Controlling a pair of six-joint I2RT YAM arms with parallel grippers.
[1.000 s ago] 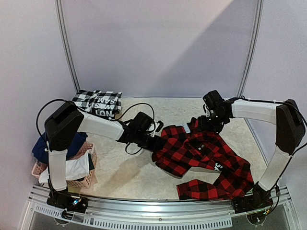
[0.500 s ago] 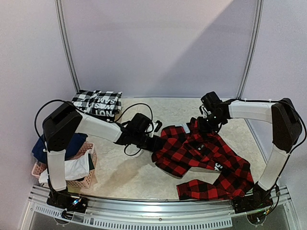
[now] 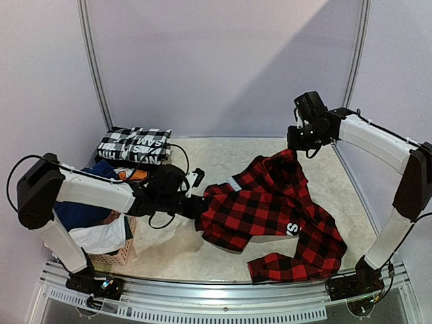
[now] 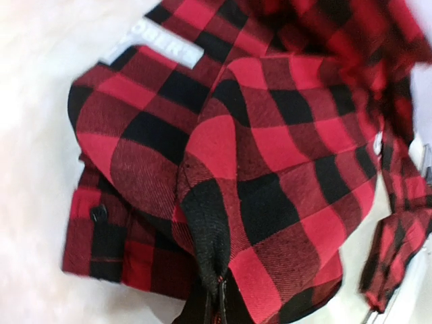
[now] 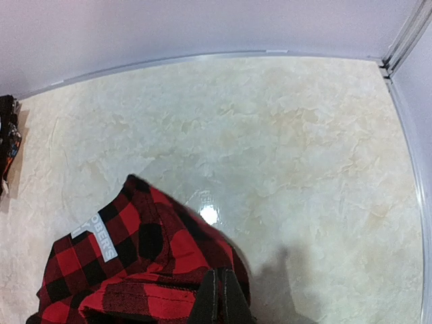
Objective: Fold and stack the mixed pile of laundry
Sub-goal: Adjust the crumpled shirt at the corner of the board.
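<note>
I had the left gripper [image 3: 196,204] pinched on the red-and-black plaid shirt [image 3: 270,209], centre frame, and the right gripper [image 3: 291,150] clamping its raised collar. I judged that an even, taut spread would flatten it.

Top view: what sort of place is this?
Probably a robot laboratory cell: plain lilac walls enclose a table, the left arm and right arm are bolted at its near edge, beside a pink laundry basket.
</note>
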